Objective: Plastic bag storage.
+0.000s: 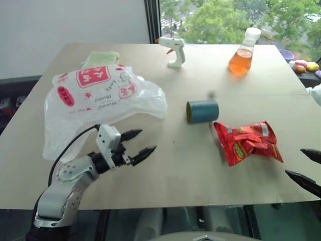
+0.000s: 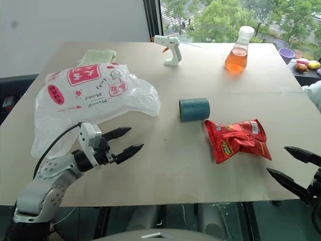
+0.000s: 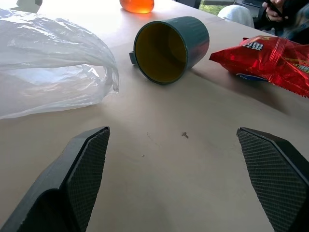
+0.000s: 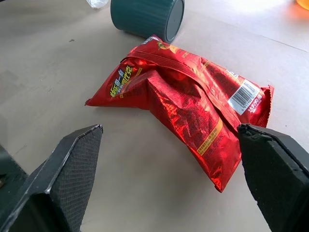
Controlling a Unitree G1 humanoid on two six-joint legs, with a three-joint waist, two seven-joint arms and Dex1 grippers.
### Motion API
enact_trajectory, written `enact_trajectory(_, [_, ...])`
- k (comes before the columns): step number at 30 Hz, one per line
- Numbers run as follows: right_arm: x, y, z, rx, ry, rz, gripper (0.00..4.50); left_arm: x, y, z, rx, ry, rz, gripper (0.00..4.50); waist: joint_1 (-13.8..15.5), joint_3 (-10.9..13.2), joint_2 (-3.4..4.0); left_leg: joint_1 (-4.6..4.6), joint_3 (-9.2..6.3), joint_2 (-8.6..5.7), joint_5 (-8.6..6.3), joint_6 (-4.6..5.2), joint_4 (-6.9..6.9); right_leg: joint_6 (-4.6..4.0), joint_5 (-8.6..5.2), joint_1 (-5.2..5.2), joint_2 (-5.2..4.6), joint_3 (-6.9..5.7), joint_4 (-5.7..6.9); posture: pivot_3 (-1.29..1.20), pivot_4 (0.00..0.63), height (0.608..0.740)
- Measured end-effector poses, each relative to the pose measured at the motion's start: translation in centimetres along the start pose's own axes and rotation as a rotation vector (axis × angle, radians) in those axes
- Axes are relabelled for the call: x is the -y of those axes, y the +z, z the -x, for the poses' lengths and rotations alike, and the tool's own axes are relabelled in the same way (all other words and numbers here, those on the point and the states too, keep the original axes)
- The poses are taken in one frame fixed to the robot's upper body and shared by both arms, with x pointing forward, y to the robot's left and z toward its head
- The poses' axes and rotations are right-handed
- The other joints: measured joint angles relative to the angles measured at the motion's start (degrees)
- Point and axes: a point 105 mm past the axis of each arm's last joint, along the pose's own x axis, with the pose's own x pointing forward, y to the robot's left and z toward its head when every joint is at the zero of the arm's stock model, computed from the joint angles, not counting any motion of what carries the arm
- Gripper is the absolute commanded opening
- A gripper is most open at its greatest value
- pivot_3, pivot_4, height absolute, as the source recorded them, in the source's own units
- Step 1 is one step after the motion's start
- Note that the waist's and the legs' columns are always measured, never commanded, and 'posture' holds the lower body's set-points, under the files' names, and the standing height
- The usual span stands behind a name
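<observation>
So the big crinkly translucent white plastic bag with red-pink print (image 1: 100, 100) sits puffed up at about 10 o'clock on the tan table (image 1: 165, 165), untouched, nothing stored yet. The left gripper (image 1: 140, 144) hangs just off the bag's near edge, fingers spread wide and empty, probably lining up a grab. The right gripper (image 2: 290, 167) hangs at 4 o'clock, also spread and empty, aimed at the red foil snack packet (image 4: 183, 101) beside the tipped teal cup (image 1: 202, 111).

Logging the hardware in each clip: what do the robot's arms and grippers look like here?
The left arm has rounded silver-grey links, a black cable looping along it and a white block at the wrist. The left gripper and the right gripper each have two pointed black fingers; their pads carry a fine cross-hatched texture.
</observation>
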Motion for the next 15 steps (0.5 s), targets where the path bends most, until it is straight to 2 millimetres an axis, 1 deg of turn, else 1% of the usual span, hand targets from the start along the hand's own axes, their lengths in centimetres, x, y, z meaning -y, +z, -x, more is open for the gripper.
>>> enact_trajectory(2, [-0.2, 0.1, -0.1, 0.015, -0.01, 0.007, 4.5, -0.2, 0.2, -0.2, 0.005, 0.008, -0.003, 4.41, 0.1, 0.0, -0.01, 0.0, -0.01, 0.0, 0.0, 0.0, -0.01, 0.0, 0.0, 0.0, 0.0, 0.0, 0.0, 0.0, 0.15, 0.739])
enact_trajectory(3, [-0.8, 0.3, -0.4, 0.038, 0.0, 0.014, 4.5, -0.5, 0.6, -0.3, 0.018, 0.021, -0.013, 4.41, 0.2, 0.0, -0.02, -0.02, -0.09, 0.02, 0.0, 0.0, 0.0, 0.0, 0.0, 0.0, 0.04, -0.05, 0.01, 0.0, 0.15, 0.739])
enact_trajectory(4, [-1.8, 0.9, -1.5, 0.091, 0.026, 0.037, 4.5, -1.2, 1.3, -0.8, 0.039, 0.061, -0.039, 4.41, 0.2, 0.0, -0.02, 0.01, -0.13, 0.02, 0.0, 0.0, 0.0, 0.0, 0.0, 0.02, 0.05, -0.07, 0.03, 0.0, 0.15, 0.739])
enact_trajectory(5, [-3.5, 1.8, -3.3, 0.161, 0.098, 0.053, 4.5, -2.2, 2.4, -1.3, 0.071, 0.11, -0.077, 4.41, 0.2, 0.0, -0.03, 0.01, -0.16, 0.04, 0.01, 0.0, 0.04, 0.01, 0.0, 0.02, 0.09, -0.08, 0.06, 0.0, 0.15, 0.739])
enact_trajectory(7, [-6.0, 3.4, -5.3, 0.241, 0.21, 0.09, 4.5, -3.1, 3.9, -1.6, 0.112, 0.153, -0.134, 4.41, -0.2, 0.0, 0.05, 0.09, -0.06, 0.03, 0.01, -0.01, 0.08, 0.02, 0.01, 0.05, 0.1, 0.03, 0.13, 0.0, 0.15, 0.739])
enact_trajectory(8, [-6.8, 3.9, -5.9, 0.27, 0.247, 0.101, 4.5, -3.5, 4.5, -1.5, 0.123, 0.176, -0.154, 4.41, -0.3, 0.0, 0.02, 0.23, -0.02, 0.03, 0.01, -0.01, 0.07, 0.02, 0.01, 0.16, 0.1, 0.07, 0.14, 0.0, 0.15, 0.739])
enact_trajectory(10, [-7.6, 4.4, -6.5, 0.299, 0.287, 0.115, 4.5, -4.2, 4.7, -1.3, 0.123, 0.219, -0.177, 4.41, -0.2, 0.0, 0.0, 0.43, 0.01, 0.01, 0.0, -0.01, 0.03, 0.01, 0.0, 0.37, 0.06, 0.08, 0.07, 0.0, 0.15, 0.739])
enact_trajectory(12, [-8.2, 4.4, -7.2, 0.307, 0.322, 0.113, 4.5, -5.3, 4.2, -0.9, 0.082, 0.291, -0.223, 4.41, -0.1, 0.0, -0.05, 0.45, 0.02, 0.0, -0.01, 0.0, 0.01, 0.01, 0.0, 0.41, 0.05, 0.08, 0.01, 0.0, 0.15, 0.739])
enact_trajectory(14, [-8.7, 4.4, -7.7, 0.312, 0.346, 0.12, 4.5, -6.7, 4.0, 0.0, 0.013, 0.384, -0.343, 4.41, 0.0, 0.1, -0.12, 0.45, 0.01, 0.0, -0.01, 0.0, 0.0, 0.01, 0.0, 0.41, 0.05, 0.07, 0.01, 0.0, 0.15, 0.739])
enact_trajectory(15, [-8.8, 4.5, -7.8, 0.321, 0.35, 0.128, 4.5, -7.1, 4.0, 0.7, -0.021, 0.411, -0.414, 4.41, 0.0, 0.1, -0.12, 0.47, 0.03, 0.01, -0.01, 0.0, -0.01, 0.01, 0.0, 0.41, 0.05, 0.09, 0.01, 0.0, 0.15, 0.739])
